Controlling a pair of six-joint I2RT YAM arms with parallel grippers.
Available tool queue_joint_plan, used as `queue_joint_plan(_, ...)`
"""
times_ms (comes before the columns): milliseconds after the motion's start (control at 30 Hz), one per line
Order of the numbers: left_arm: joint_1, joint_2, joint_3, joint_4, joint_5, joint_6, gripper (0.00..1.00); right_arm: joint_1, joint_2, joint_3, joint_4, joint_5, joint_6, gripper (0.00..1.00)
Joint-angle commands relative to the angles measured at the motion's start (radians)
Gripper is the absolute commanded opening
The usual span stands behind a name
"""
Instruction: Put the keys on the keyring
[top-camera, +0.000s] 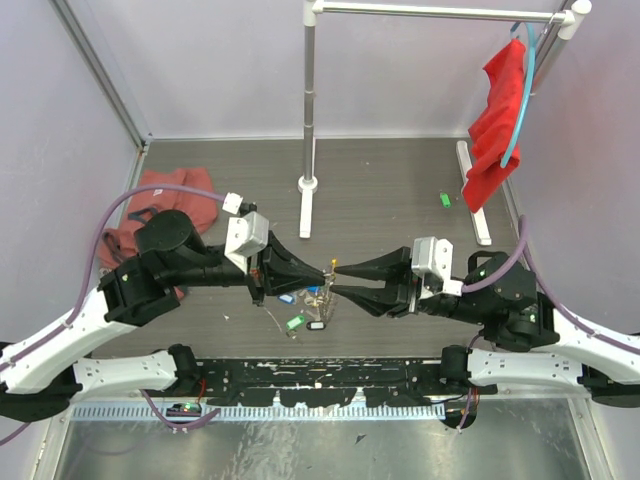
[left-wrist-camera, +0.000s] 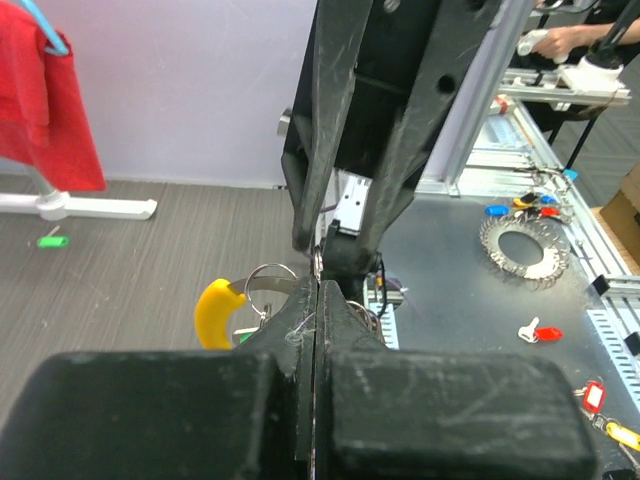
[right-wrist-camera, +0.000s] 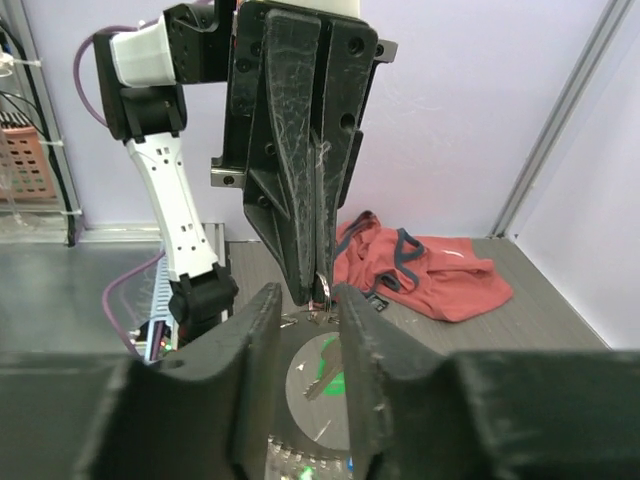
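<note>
My left gripper is shut on the keyring and holds it high above the table. In the left wrist view the keyring's thin silver loop and curved yellow section stick out left of the shut tips. My right gripper is open and empty, its tips on either side of the left gripper's tip. In the right wrist view the loop hangs between its fingers. Keys with blue, green and black tags lie below the keyring.
A green-tagged key lies alone at the far right. A red cloth lies at the left and another hangs on the rack at the right. A stand pole is behind. A beaded silver ring and loose keys lie on a metal surface.
</note>
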Motion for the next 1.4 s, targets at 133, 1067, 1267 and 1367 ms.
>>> queue_joint_plan(133, -0.001, 0.053, 0.162, -0.298, -0.047, 0.146, 0.00, 0.003, 0.028, 0.203, -0.274, 0.118, 0.030, 0.42)
queue_joint_plan(1067, -0.004, 0.249, 0.450, -0.732, 0.068, 0.320, 0.00, 0.003, 0.239, 0.357, -0.539, 0.006, 0.037, 0.40)
queue_joint_plan(1267, -0.007, 0.253, 0.451, -0.740, 0.073, 0.324, 0.00, 0.002, 0.254, 0.357, -0.536, -0.011, 0.033, 0.38)
queue_joint_plan(1367, -0.009, 0.253, 0.449, -0.739, 0.074, 0.326, 0.00, 0.002, 0.267, 0.356, -0.536, -0.023, 0.031, 0.37)
